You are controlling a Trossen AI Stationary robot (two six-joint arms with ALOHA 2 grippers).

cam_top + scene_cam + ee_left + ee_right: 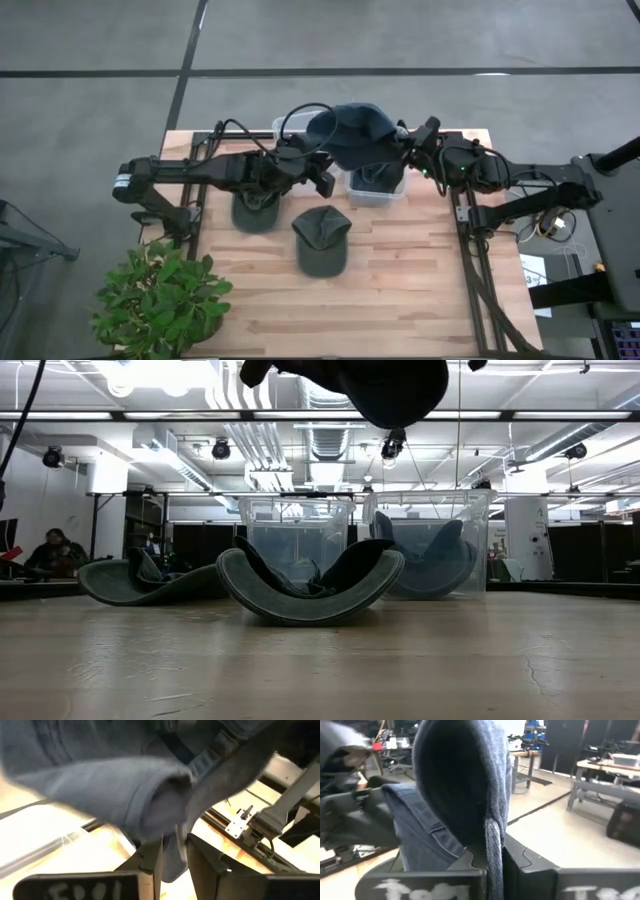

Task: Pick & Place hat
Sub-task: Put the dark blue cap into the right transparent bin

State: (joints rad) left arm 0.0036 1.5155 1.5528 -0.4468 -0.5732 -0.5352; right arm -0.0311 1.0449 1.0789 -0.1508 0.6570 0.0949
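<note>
Denim hat [352, 132] hangs above right bin [376, 186] | left gripper [322, 152] lets go, right gripper [405, 148] clenches its right edge | you draw it to the right.

My high view looks straight down on the whole table [400, 290]. Low view sits at tabletop level, facing across into the room, close to the green cap [310, 582], also centre frame from above [321, 240]. Both wrist views sit tight against the blue hat [125, 785] [460, 785].
</note>
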